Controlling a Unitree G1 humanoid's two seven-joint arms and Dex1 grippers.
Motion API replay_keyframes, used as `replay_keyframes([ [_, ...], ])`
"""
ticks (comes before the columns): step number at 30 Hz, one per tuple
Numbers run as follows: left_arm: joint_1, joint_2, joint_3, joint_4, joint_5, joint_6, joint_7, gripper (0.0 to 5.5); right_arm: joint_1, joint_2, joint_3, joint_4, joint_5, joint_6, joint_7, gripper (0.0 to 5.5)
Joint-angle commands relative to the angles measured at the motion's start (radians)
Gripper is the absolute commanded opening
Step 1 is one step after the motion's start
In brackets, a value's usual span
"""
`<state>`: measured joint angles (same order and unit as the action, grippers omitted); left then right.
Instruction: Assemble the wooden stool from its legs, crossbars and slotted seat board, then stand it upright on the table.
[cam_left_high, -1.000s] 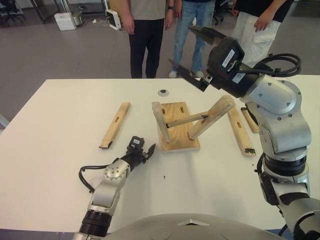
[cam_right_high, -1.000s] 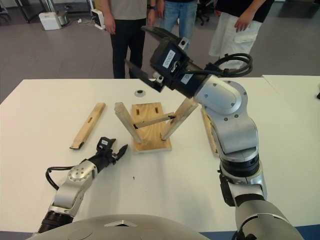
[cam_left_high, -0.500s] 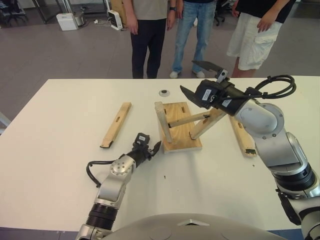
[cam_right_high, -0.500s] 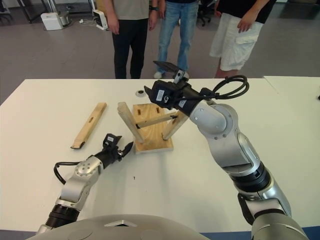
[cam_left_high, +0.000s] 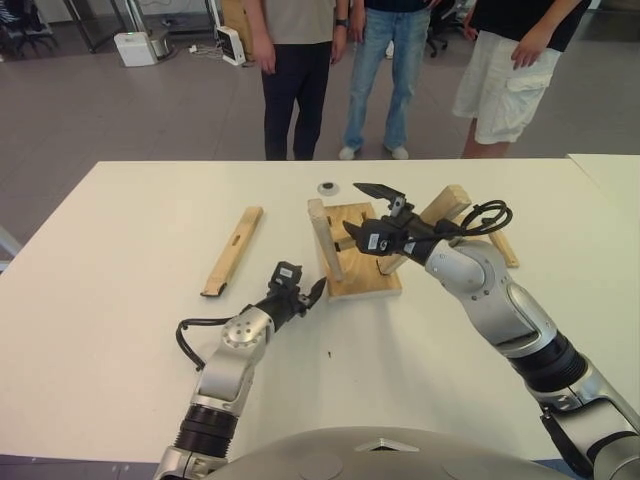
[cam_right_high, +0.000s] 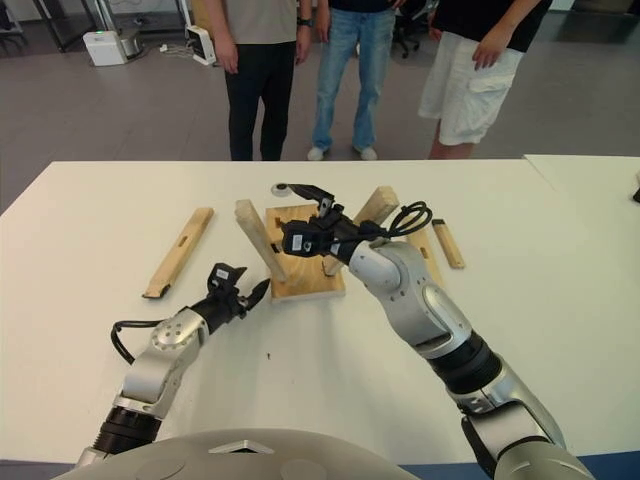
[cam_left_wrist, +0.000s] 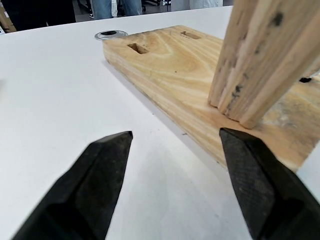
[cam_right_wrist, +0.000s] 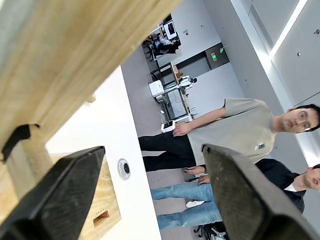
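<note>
Lowered since the earlier frame: right gripper (cam_left_high: 353, 207), held wide between two legs (cam_left_high: 325, 240) fitted in the seat board (cam_left_high: 358, 278), which is laid flat toward the far edge of the table (cam_left_high: 120, 250). Left gripper (cam_left_high: 302, 284) is held wide at its near corner. Wood judged stiff, light; legs best gripped mid-length.

Small round metal disc (cam_left_high: 327, 187)

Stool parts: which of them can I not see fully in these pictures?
- Crossbar: right gripper covers most of it, head views.
- Leaning leg: its middle hides behind that gripper.
- Loose pieces beyond the right arm: partly covered, number unclear.
- Standing leg: top cut by the left wrist view's edge.
</note>
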<state>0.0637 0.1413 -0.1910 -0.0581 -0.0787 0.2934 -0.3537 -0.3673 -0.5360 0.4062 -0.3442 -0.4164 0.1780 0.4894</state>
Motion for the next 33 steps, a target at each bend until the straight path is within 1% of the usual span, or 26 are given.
replay_keyframes([
  [1,0.007,0.002,0.006,-0.002,-0.004,0.003,0.001,3.21,-0.161,0.029,-0.149,-0.100,0.035,0.026,-0.019,3.63],
  [3,0.020,0.006,0.007,-0.011,-0.005,0.004,-0.001,3.21,-0.192,0.054,-0.176,-0.141,0.031,0.036,-0.034,3.63],
  [4,0.025,0.007,0.007,-0.014,-0.005,0.006,-0.001,3.21,-0.163,0.056,-0.161,-0.134,0.013,0.028,-0.038,3.63],
  [5,0.029,0.006,0.006,-0.017,-0.005,0.007,-0.001,3.21,-0.115,0.050,-0.134,-0.116,-0.007,0.018,-0.036,3.63],
  [8,0.036,0.003,-0.002,-0.023,-0.001,0.011,0.000,3.21,0.108,-0.004,0.027,0.088,-0.100,-0.040,-0.030,3.63],
  [10,0.031,0.002,-0.002,-0.022,-0.003,0.017,-0.003,3.21,0.224,-0.032,0.080,0.221,-0.132,-0.055,-0.029,3.63],
  [12,0.029,0.003,0.002,-0.020,-0.005,0.018,-0.004,3.21,0.235,-0.015,0.078,0.265,-0.126,-0.081,-0.046,3.63],
  [15,0.018,-0.003,0.000,-0.010,-0.001,0.017,-0.002,3.21,0.183,0.025,0.067,0.280,-0.102,-0.125,-0.071,3.63],
  [17,0.015,-0.008,-0.002,-0.001,0.000,0.011,0.001,3.21,0.141,0.048,0.025,0.252,-0.058,-0.148,-0.080,3.63],
  [18,0.015,-0.009,-0.001,0.004,0.000,0.006,0.002,3.21,0.106,0.063,-0.015,0.210,-0.013,-0.134,-0.070,3.63],
  [20,0.014,-0.010,0.001,0.008,0.002,-0.003,0.003,3.21,-0.004,0.120,-0.116,0.084,0.127,-0.025,-0.033,3.63],
  [22,0.010,-0.005,0.013,-0.016,-0.009,-0.026,-0.006,3.21,-0.123,0.219,-0.229,-0.025,0.307,0.138,-0.027,3.63],
  [24,-0.010,0.009,0.079,-0.095,-0.087,-0.051,-0.047,3.21,-0.278,0.303,-0.384,-0.085,0.513,0.306,-0.064,3.63],
  [25,-0.028,0.024,0.120,-0.139,-0.135,-0.063,-0.074,3.21,-0.341,0.321,-0.465,-0.083,0.596,0.362,-0.091,3.63],
  [27,-0.074,0.049,0.228,-0.234,-0.253,-0.070,-0.103,3.21,-0.416,0.315,-0.617,-0.011,0.700,0.407,-0.143,3.63],
  [28,-0.104,0.056,0.286,-0.279,-0.309,-0.065,-0.090,3.21,-0.398,0.279,-0.658,0.046,0.686,0.372,-0.155,3.63],
  [29,-0.128,0.061,0.335,-0.314,-0.342,-0.054,-0.058,3.21,-0.341,0.254,-0.686,0.093,0.659,0.323,-0.167,3.63],
  [30,-0.142,0.062,0.363,-0.340,-0.325,-0.034,-0.002,3.21,-0.258,0.247,-0.700,0.123,0.630,0.270,-0.181,3.63],
  [32,-0.137,0.050,0.366,-0.384,-0.265,0.004,0.102,3.21,-0.129,0.260,-0.694,0.148,0.600,0.178,-0.193,3.63],
  [33,-0.126,0.024,0.333,-0.409,-0.216,0.024,0.162,3.21,-0.079,0.275,-0.691,0.165,0.591,0.135,-0.203,3.63],
])
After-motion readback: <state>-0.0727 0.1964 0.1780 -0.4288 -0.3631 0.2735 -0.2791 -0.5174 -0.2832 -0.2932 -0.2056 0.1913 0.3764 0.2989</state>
